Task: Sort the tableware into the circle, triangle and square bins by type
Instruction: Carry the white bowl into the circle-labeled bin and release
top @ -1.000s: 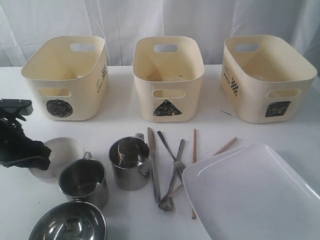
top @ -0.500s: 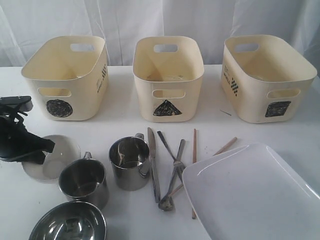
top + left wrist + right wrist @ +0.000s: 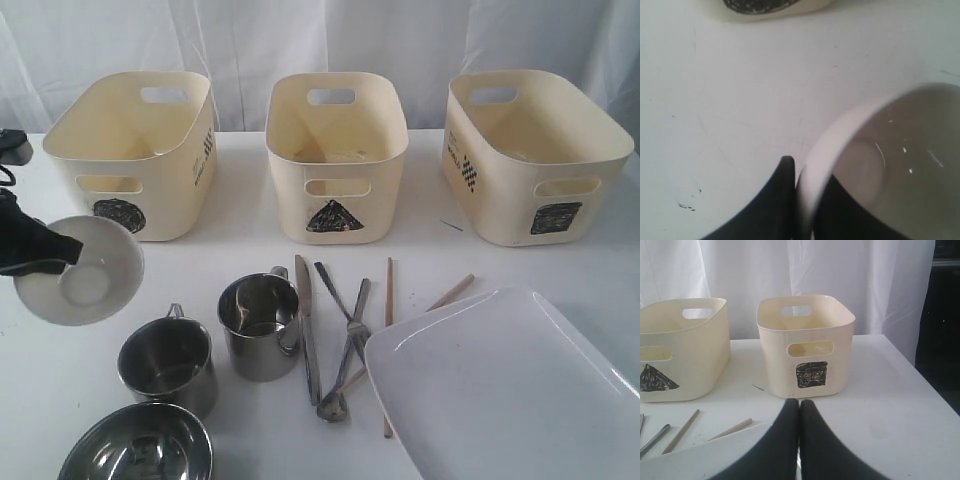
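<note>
As you look at the exterior view, left gripper (image 3: 60, 252): its fingers pinch the rim of the small white bowl (image 3: 85, 278).
Small white bowl: lifted off the table (image 3: 240, 250) and tilted, its opening toward the camera, in front of the circle bin (image 3: 165, 190) and not inside it.
Right gripper (image 3: 799, 440): you see the two fingers pressed together with nothing between them, facing the square bin (image 3: 810, 340).
Bins: circle, triangle bin (image 3: 385, 190) and square stand in one row at the back.
On the table: a steel mug (image 3: 168, 360), a second steel mug (image 3: 260, 325), the steel bowl (image 3: 135, 450), knife (image 3: 306, 330), crossed fork and spoon (image 3: 352, 322), chopsticks (image 3: 389, 290) — and the large white plate (image 3: 500, 390).
</note>
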You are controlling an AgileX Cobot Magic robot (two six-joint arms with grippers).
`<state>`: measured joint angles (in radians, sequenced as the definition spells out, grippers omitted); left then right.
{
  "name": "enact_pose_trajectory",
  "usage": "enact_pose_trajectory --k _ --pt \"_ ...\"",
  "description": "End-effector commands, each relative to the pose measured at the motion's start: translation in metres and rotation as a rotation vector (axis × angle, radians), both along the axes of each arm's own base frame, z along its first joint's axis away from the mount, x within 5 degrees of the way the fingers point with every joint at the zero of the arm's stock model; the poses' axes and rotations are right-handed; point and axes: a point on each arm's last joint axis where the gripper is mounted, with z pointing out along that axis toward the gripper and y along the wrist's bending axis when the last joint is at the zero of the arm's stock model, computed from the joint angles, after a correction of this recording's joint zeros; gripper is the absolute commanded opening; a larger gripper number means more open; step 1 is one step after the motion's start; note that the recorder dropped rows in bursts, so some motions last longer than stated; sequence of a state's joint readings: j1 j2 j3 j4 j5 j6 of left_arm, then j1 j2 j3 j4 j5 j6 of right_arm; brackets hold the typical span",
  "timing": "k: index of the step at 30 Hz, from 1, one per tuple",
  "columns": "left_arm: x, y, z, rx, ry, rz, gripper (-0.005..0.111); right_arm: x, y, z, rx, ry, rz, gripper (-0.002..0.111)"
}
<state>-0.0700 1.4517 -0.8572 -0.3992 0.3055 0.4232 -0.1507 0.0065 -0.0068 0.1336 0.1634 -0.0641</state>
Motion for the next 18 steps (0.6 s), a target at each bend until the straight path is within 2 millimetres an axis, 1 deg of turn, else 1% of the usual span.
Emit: enact_pose_trajectory --k 1,5,7,12,15,18 --pt "-0.01 -0.001 0.03 -0.015 -0.088 -0.01 0.0 0.0 0.0 -0.001 -0.011 -0.006 0.002 0.0" --pt "0.002 -0.002 0.068 -0.022 -0.216 -0.014 0.0 0.0 0.0 -0.001 -0.011 -0.006 0.002 0.0" --pt "0.013 -0.003 0.089 -0.024 -0.278 -0.018 0.0 0.0 0.0 -0.001 -0.011 -0.006 0.002 0.0" --pt "0.043 -0.006 0.127 -0.02 -0.377 -0.045 0.0 0.0 0.0 -0.001 -0.011 -0.006 0.002 0.0" --pt "0.066 -0.007 0.134 -0.009 -0.392 -0.054 0.0 0.0 0.0 -0.001 -0.011 -0.006 0.002 0.0" --pt "0.092 -0.009 0.127 -0.007 -0.38 -0.056 0.0 0.0 0.0 -0.001 -0.011 -0.006 0.002 0.0"
